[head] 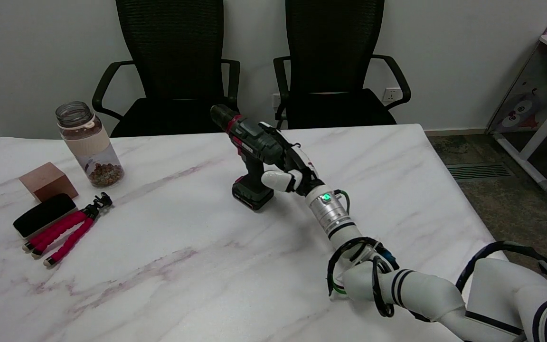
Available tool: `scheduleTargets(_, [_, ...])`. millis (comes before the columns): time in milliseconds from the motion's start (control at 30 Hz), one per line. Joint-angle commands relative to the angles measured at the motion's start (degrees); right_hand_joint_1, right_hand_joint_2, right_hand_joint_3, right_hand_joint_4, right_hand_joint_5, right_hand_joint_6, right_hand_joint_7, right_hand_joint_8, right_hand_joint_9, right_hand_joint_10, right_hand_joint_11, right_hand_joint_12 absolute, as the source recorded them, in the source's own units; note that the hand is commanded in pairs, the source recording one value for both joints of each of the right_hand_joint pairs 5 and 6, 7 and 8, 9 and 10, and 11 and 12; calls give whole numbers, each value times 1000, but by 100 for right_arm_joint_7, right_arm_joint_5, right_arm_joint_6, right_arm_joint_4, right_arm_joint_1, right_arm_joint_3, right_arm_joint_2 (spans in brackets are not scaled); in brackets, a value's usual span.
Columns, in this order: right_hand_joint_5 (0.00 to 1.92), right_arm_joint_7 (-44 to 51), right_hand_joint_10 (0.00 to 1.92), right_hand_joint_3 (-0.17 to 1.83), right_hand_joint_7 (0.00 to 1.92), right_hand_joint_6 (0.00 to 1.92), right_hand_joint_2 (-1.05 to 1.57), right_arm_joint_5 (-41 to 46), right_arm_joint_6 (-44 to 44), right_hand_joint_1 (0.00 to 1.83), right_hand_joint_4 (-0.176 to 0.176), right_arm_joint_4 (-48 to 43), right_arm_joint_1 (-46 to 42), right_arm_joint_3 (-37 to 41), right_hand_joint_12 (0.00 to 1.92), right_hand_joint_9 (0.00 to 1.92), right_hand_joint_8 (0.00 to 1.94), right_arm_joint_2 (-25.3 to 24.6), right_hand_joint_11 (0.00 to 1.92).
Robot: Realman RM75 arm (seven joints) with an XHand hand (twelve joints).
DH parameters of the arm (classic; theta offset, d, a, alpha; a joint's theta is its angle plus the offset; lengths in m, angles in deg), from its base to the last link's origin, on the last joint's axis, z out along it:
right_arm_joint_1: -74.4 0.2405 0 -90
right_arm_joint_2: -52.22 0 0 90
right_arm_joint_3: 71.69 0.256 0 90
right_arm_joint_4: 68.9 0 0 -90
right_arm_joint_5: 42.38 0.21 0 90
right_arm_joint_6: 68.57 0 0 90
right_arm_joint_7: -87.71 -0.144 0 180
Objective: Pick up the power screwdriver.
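Observation:
The power screwdriver (249,142) is dark green and black with a red ring behind its chuck. It is upright at the table's middle, battery base down, chuck pointing up and to the left. My right hand (292,171) reaches in from the right and, still open, nears its handle just under the body. The white thumb is close by the handle and the other fingers are still stretched out, partly hidden by the tool. The base looks to be touching the tabletop or just off it; I cannot tell which.
At the left of the marble table (169,266) stand a glass jar (89,145) with brown bits, a copper-coloured block (48,181), a black case (44,214) and a small pink-legged tripod (69,230). Two black office chairs (335,61) stand behind the far edge.

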Motion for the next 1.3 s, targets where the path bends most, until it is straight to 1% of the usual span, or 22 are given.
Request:
scheduleTargets(33, [125, 527, 345, 744, 125, 125, -363, 20, 315, 829, 120, -344, 352, -128, 225, 345, 125, -318, 225])
scheduleTargets(400, [35, 577, 354, 699, 35, 35, -287, 28, 348, 817, 107, -392, 396, -92, 274, 354, 35, -469, 274])
scheduleTargets(600, [0, 577, 352, 636, 0, 0, -223, 28, 348, 843, 88, -383, 396, -109, 278, 352, 0, -491, 278])
scheduleTargets(933, [0, 577, 362, 630, 0, 0, -155, 149, 348, 878, 73, -339, 387, -113, 233, 362, 0, -509, 233])
scheduleTargets(1033, [0, 577, 371, 657, 0, 0, -142, 204, 340, 909, 72, -330, 378, -127, 222, 371, 0, -509, 222])
scheduleTargets(1300, [0, 528, 406, 703, 0, 0, -127, 222, 269, 912, 69, -220, 347, -97, 281, 406, 0, -500, 281])
